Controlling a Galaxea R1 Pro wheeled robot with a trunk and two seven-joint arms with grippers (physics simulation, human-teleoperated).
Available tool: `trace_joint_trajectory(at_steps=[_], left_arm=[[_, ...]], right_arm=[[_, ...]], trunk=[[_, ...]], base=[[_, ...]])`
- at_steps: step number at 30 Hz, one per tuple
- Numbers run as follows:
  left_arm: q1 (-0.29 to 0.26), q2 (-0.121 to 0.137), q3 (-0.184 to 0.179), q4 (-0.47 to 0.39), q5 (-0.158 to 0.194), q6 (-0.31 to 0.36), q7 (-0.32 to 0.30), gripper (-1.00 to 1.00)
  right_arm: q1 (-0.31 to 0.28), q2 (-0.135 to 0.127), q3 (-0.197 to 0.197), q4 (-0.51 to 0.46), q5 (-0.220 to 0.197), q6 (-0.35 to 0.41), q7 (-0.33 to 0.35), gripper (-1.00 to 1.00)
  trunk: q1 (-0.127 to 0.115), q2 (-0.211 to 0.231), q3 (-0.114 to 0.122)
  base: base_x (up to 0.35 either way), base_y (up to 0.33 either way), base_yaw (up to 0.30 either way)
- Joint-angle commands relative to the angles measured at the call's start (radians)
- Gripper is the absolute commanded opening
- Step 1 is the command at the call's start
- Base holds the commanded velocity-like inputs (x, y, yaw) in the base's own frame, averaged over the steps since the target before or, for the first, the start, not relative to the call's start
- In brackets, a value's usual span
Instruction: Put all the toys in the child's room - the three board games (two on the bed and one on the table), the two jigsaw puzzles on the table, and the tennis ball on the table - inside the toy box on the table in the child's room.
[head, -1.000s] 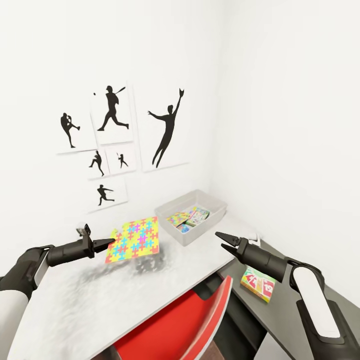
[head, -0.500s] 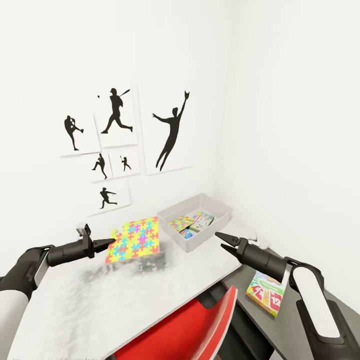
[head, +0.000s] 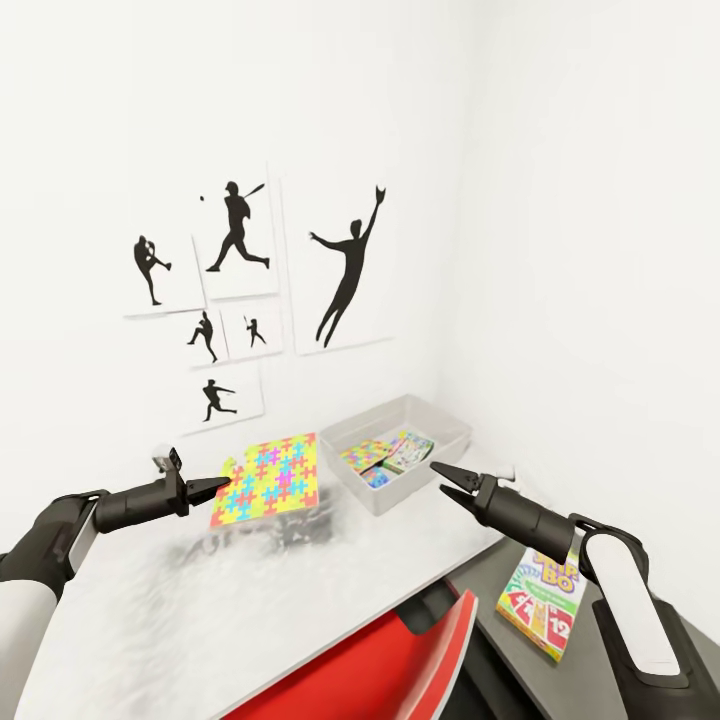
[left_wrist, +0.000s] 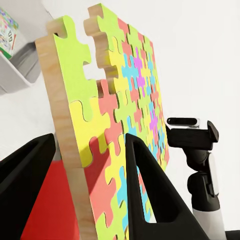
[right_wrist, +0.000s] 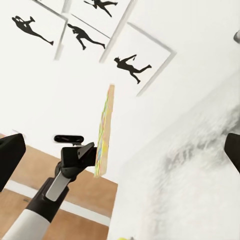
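left gripper (head: 222, 486) pinching jigsaw puzzle (head: 268, 478) by its edge, lifted off table (head: 200, 600) to clear toy box (head: 400, 452) rim | right gripper (head: 447, 480) spread, empty, near box | board game (head: 543, 604) lies on the bed

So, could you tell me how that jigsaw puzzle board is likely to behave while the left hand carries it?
The jigsaw puzzle is probably stiff: held by one edge in the left hand, it stays flat without sagging. Its thick wood-like edge suggests some weight for its size, so it may pivot in the grip. The interlocked pieces could perhaps loosen if it is dropped into the toy box.
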Motion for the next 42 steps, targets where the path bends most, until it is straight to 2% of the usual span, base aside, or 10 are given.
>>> trace_joint_trajectory(at_steps=[1,11,35,42], left_arm=[[-0.001,0.000,0.001,0.000,0.000,0.011,-0.004,-1.00],[-0.001,0.000,0.001,0.000,0.000,0.010,-0.004,-1.00],[-0.001,0.000,0.001,0.000,0.000,0.010,-0.004,-1.00],[-0.001,0.007,0.007,0.002,0.002,0.012,-0.007,-1.00]], right_arm=[[-0.001,0.000,-0.001,0.000,0.010,0.004,0.011,1.00],[-0.001,0.000,-0.001,0.000,0.009,-0.017,0.013,1.00],[-0.001,0.000,0.000,0.000,0.008,-0.019,0.013,1.00],[-0.001,0.000,-0.001,0.000,0.008,-0.018,0.013,1.00]], trunk=[[0.001,-0.002,-0.001],[0.001,-0.002,0.010],[0.001,-0.002,0.010],[0.001,-0.002,0.010]], base=[[0.024,-0.016,0.002],[0.075,-0.003,0.000],[0.071,-0.015,0.000],[0.009,0.000,0.000]])
